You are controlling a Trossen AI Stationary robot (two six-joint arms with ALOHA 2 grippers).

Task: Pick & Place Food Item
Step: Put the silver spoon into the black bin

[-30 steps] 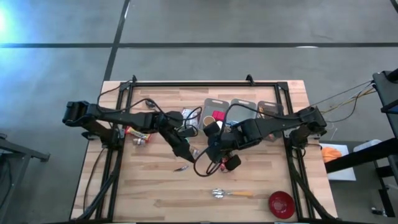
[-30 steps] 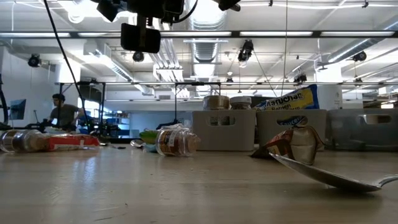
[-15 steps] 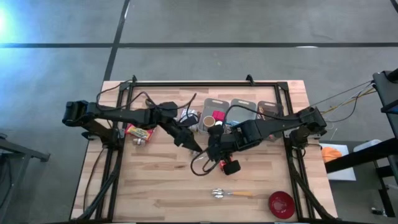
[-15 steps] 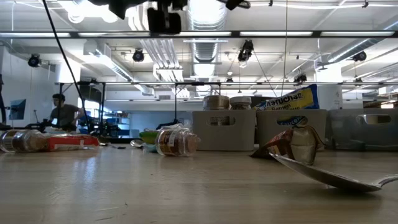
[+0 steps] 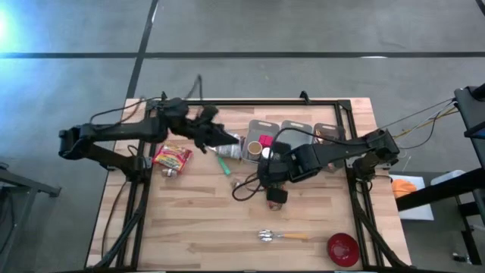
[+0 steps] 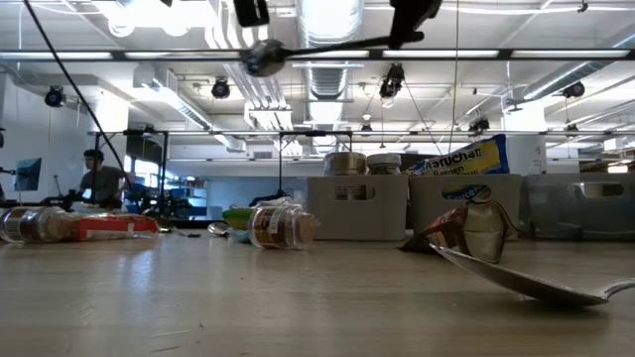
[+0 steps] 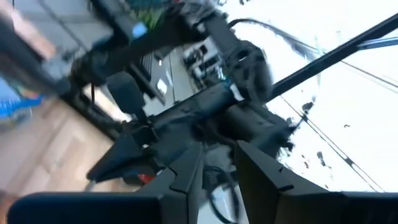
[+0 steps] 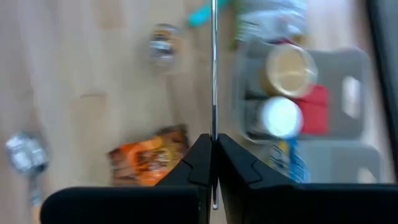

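Note:
My right gripper (image 8: 213, 138) is above the table's middle (image 5: 267, 173), shut on a thin metal utensil (image 8: 213, 68). In the low view the utensil's round end (image 6: 260, 58) shows high above the table. My left gripper (image 7: 219, 163) is raised near the far bins (image 5: 232, 142). It points level toward the right arm, open, with nothing between its fingers. On the table lie a red-orange food packet (image 5: 173, 157), a small jar (image 5: 170, 173) and a teal stick (image 5: 225, 164). An orange packet (image 8: 148, 155) lies below my right gripper. My right gripper pinches the utensil's thin metal shaft (image 8: 213, 127) between its two shut fingers. The shaft runs on past the fingertips. In the low view the utensil (image 6: 327, 46) hangs about level, clear of the table.
Three grey bins (image 5: 295, 133) with jars and packets stand along the far side. A wooden-handled spoon (image 5: 282, 236) and a red bowl (image 5: 342, 249) lie near the front right. A black frame (image 5: 250, 101) rims the table. A person (image 6: 99, 178) sits far off in the room.
My left gripper has risen from near the table's middle and gone toward the far edge, tipping from a downward slant to level. My right gripper has rolled its wrist nearly in place. The utensil's round end now shows high in the low view.

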